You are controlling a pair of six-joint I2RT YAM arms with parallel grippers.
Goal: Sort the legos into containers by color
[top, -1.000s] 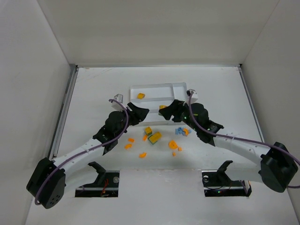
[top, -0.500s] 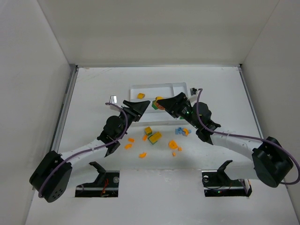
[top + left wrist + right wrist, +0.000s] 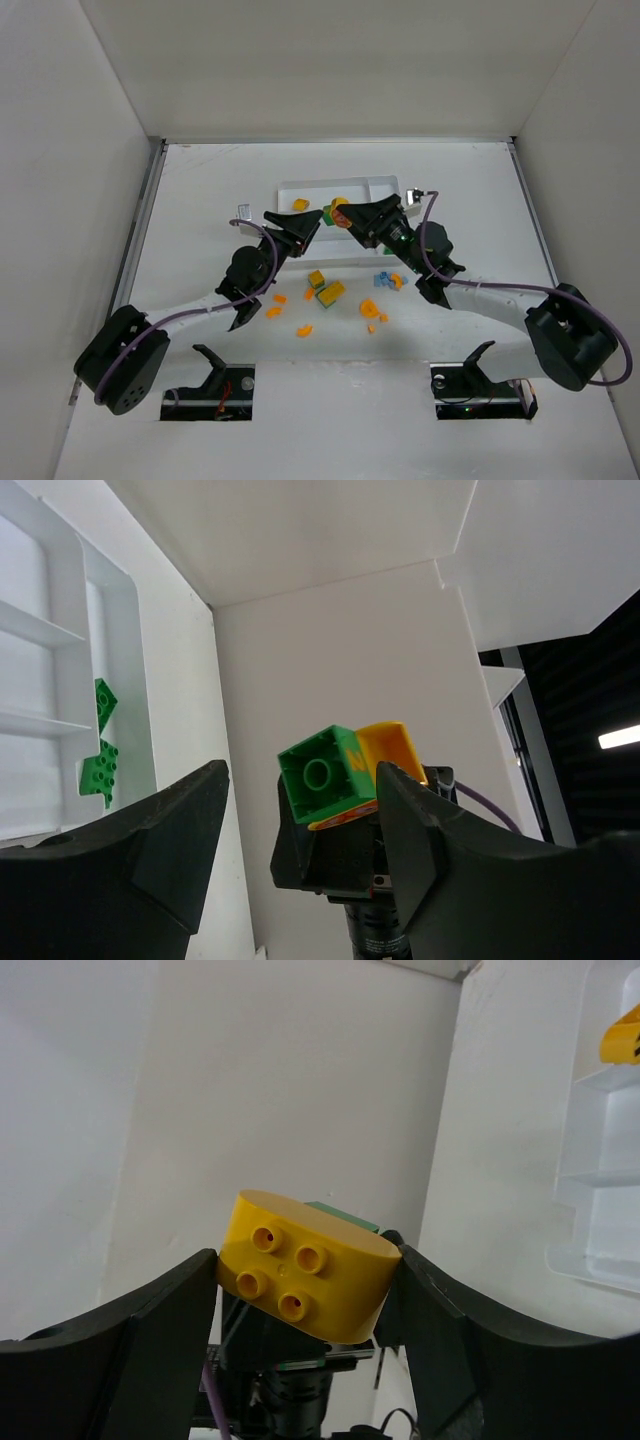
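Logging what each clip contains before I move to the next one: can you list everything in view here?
tray: one, white, far middle of the table
yellow-orange piece: one, in the tray's left part
green bricks: two, green, in one tray section, seen from the left wrist
brick stack: one, yellow on green, held up at the tray's near edge
yellow bricks: two, loose at table centre, one with green at its side
orange bits: about seven, orange, scattered around the yellow bricks
light-blue pieces: small cluster, count unclear, right of the yellow bricks
left gripper: one, black, open, facing the stack
right gripper: one, black, shut on the brick stack
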